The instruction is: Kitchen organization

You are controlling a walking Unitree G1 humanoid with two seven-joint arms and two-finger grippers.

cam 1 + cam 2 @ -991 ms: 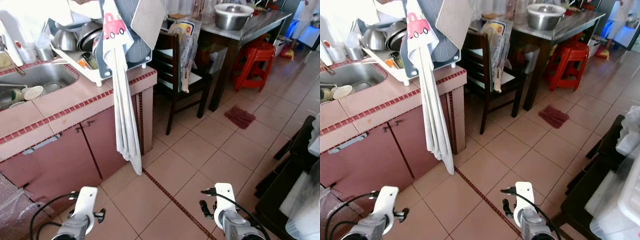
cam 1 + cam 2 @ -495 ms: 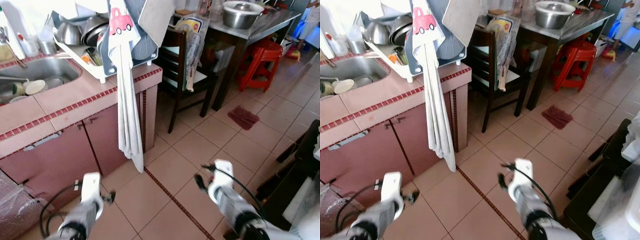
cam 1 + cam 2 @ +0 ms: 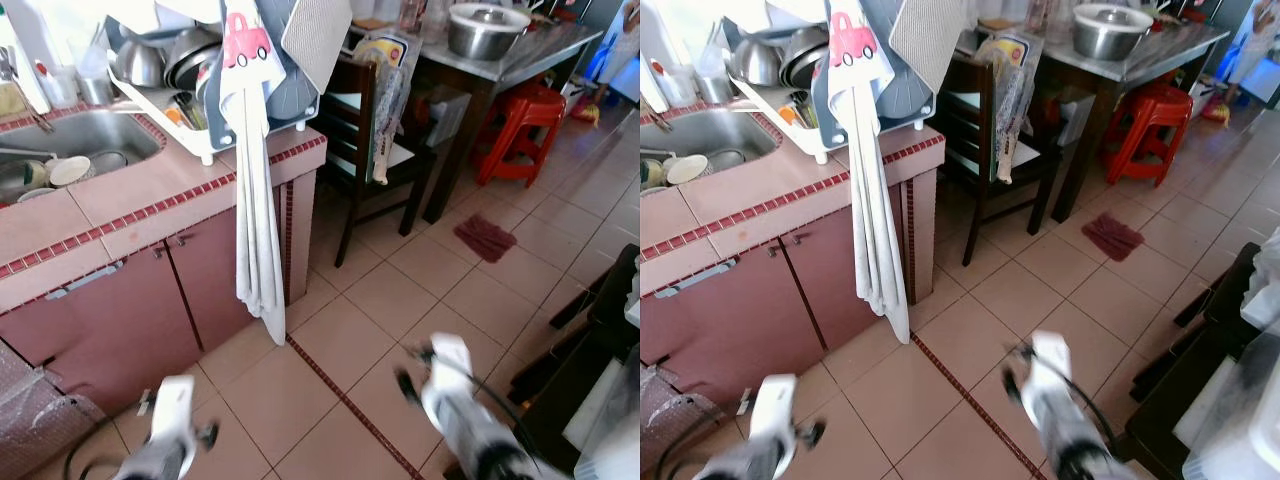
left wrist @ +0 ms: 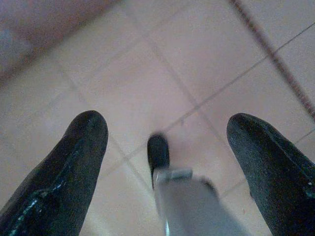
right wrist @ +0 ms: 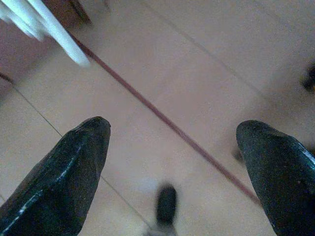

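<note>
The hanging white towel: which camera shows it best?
The left eye view: the towel hangs full length from the dish rack down the counter's end. The right eye view shows much the same. The right wrist view catches only its blurred tip; the left wrist view faces floor tiles.

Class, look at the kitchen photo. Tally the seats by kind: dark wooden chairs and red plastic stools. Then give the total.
Dark wooden chair: 1
Red plastic stool: 1
Total: 2
</note>
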